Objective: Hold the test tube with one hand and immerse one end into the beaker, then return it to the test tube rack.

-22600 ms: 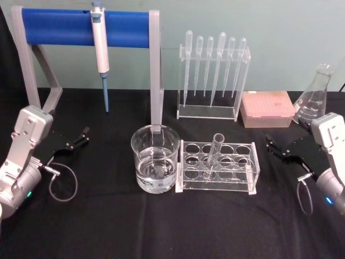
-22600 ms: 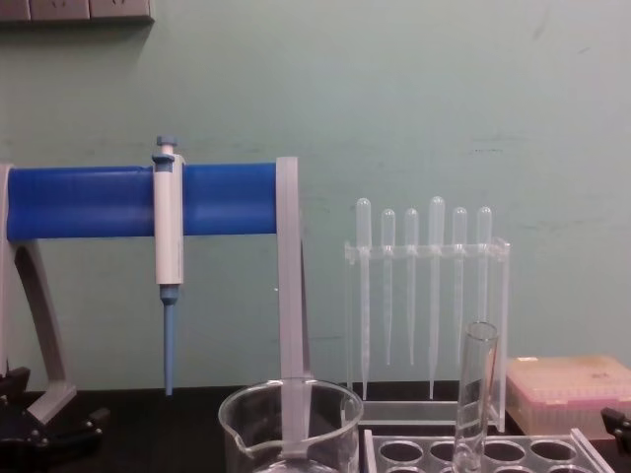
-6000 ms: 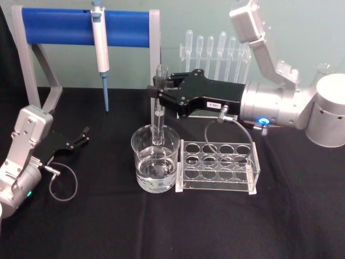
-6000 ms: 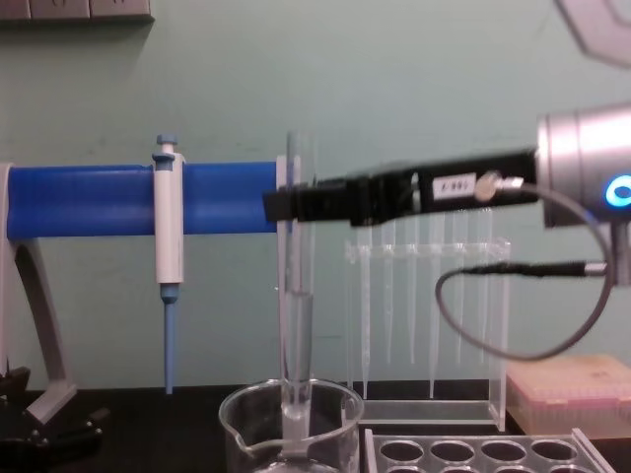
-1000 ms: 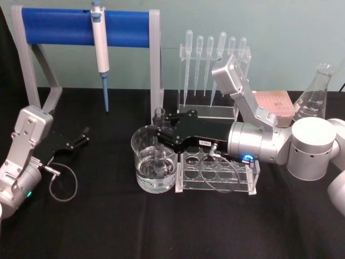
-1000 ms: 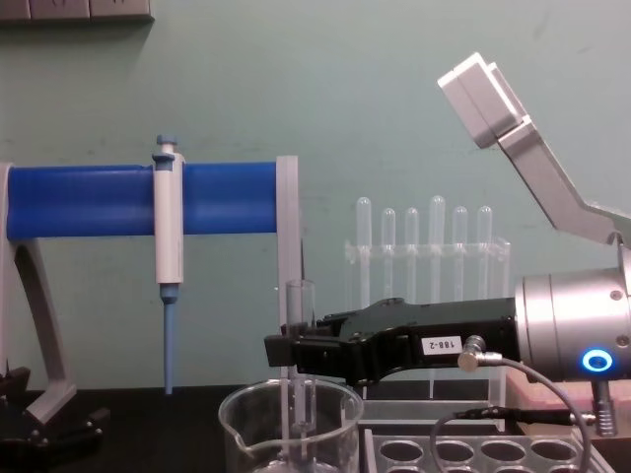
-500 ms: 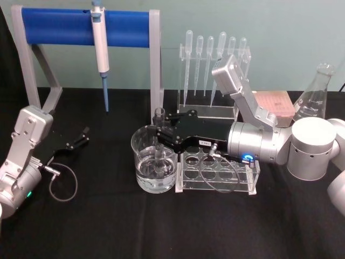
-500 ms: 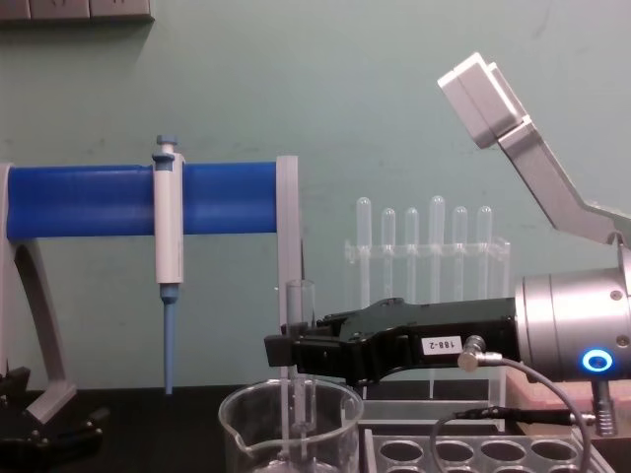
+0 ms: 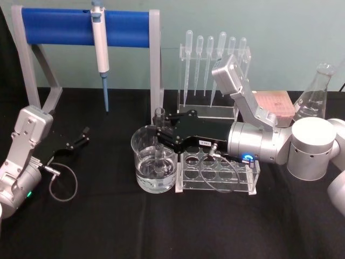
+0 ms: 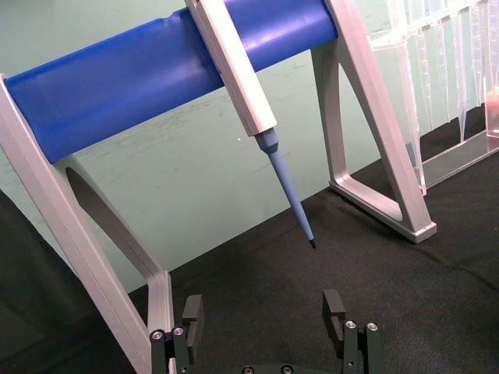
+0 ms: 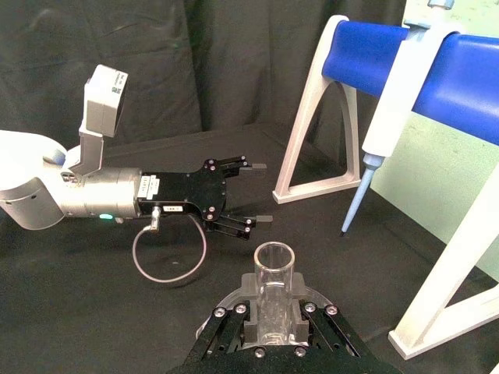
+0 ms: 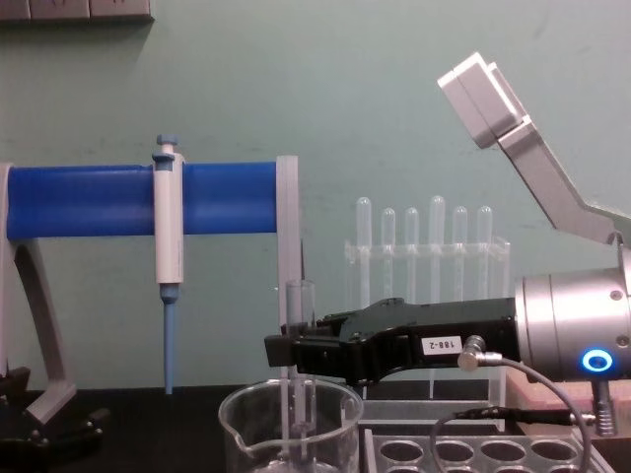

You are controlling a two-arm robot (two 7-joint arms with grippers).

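Beaker (image 9: 141, 168): wide, clear glass, standing on the black table (image 9: 161, 226).
Test tube (image 9: 159, 115): long clear glass, dipping into the water, lowered from above moments ago; return to the clear rack (image 9: 251, 175) pending.
Right claw (image 9: 158, 136): black, reaching level, clamping the tube's upper part.
Left claw (image 9: 81, 137): black, lying parked, fingers apart.

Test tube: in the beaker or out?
In: the right gripper holds the test tube upright, lower end below the beaker rim. The left gripper sits idle at left.

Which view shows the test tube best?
Chest view: side on, the test tube stands upright in the right gripper, lower end inside the beaker. Head and right wrist views look down on its rim. Left gripper rests at left.
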